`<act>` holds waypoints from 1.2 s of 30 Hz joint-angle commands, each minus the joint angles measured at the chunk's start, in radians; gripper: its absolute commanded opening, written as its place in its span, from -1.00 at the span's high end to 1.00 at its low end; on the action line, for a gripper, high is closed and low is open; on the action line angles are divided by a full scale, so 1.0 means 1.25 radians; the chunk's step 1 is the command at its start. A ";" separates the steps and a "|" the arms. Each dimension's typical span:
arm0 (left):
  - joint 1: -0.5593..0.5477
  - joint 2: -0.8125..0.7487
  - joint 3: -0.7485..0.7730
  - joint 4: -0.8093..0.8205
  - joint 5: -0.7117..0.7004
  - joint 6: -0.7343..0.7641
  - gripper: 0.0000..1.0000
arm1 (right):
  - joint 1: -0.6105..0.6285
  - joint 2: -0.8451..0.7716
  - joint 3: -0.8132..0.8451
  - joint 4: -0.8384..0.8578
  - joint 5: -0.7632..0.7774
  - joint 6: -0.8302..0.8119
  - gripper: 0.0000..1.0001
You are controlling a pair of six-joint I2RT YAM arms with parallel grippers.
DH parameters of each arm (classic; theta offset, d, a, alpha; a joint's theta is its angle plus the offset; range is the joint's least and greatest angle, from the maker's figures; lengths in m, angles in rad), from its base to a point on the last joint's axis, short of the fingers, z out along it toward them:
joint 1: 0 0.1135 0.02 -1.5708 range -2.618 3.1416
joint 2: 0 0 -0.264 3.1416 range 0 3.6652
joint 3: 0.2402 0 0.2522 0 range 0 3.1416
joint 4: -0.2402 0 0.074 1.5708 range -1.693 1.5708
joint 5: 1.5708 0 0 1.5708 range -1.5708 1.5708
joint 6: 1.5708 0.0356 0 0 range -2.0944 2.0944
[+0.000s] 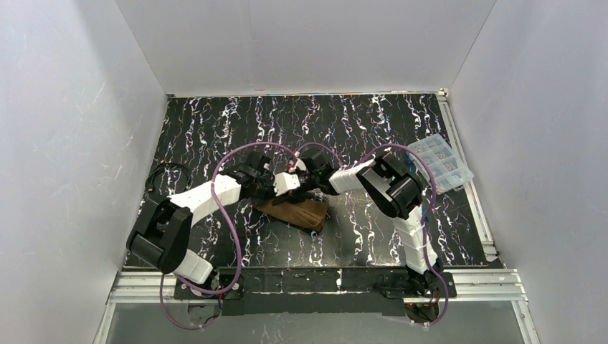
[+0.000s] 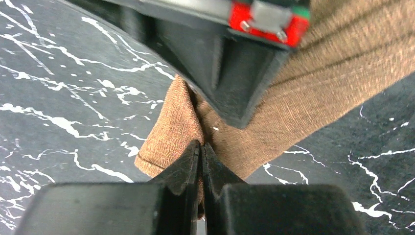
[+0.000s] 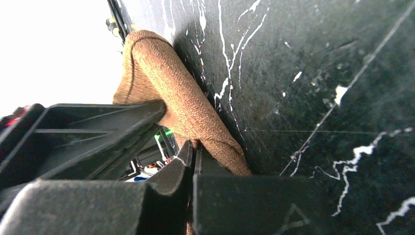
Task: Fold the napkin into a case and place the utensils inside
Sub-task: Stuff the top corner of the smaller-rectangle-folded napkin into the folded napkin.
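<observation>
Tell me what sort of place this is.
Probably a lab robot cell: plain white walls box in a black marbled table, with an aluminium frame along its near edge.

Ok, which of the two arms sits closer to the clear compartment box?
The right arm: its elbow is just beside the compartment box, while the left arm is on the far side of the napkin from it.

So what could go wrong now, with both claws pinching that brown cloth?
1. The left gripper and right gripper are both shut on thin edges of the brown woven cloth napkin; a pull apart might slip the cloth free and undo the fold.
2. The two grippers sit very close together above the black marbled table, so they might bump each other.
</observation>
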 commanded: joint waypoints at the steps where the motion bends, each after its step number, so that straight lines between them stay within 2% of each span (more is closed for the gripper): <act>1: -0.007 -0.014 -0.059 0.005 0.030 0.080 1.00 | -0.018 0.035 -0.026 -0.012 0.054 -0.009 0.97; 7: -0.012 -0.006 -0.082 0.040 0.012 0.114 1.00 | -0.018 0.042 -0.007 -0.004 0.024 -0.009 0.97; 13: -0.022 0.009 -0.126 0.089 -0.020 0.167 1.00 | -0.045 0.020 0.008 -0.051 -0.043 -0.082 0.97; 14: -0.021 0.007 -0.136 0.093 -0.022 0.176 1.00 | -0.051 0.013 0.008 -0.058 -0.052 -0.097 0.84; 16: -0.021 0.005 -0.160 0.110 -0.028 0.192 1.00 | -0.061 0.001 0.019 -0.086 -0.069 -0.133 0.40; 18: -0.022 0.003 -0.182 0.121 -0.036 0.207 1.00 | -0.064 -0.010 0.032 -0.126 -0.079 -0.170 0.24; 23: -0.032 0.000 -0.202 0.132 -0.054 0.221 1.00 | -0.099 -0.064 0.003 -0.104 -0.119 -0.167 0.12; 27: -0.048 0.002 -0.202 0.130 -0.078 0.219 1.00 | -0.151 -0.139 0.033 -0.332 -0.062 -0.312 0.08; 30: -0.051 0.000 -0.199 0.122 -0.087 0.206 1.00 | -0.183 -0.228 0.012 -0.448 0.001 -0.430 0.05; 32: -0.051 -0.002 -0.200 0.119 -0.088 0.196 1.00 | -0.195 -0.295 -0.029 -0.487 0.028 -0.477 0.02; 36: -0.051 -0.001 -0.197 0.116 -0.090 0.188 1.00 | -0.197 -0.442 -0.146 -0.479 0.089 -0.524 -0.04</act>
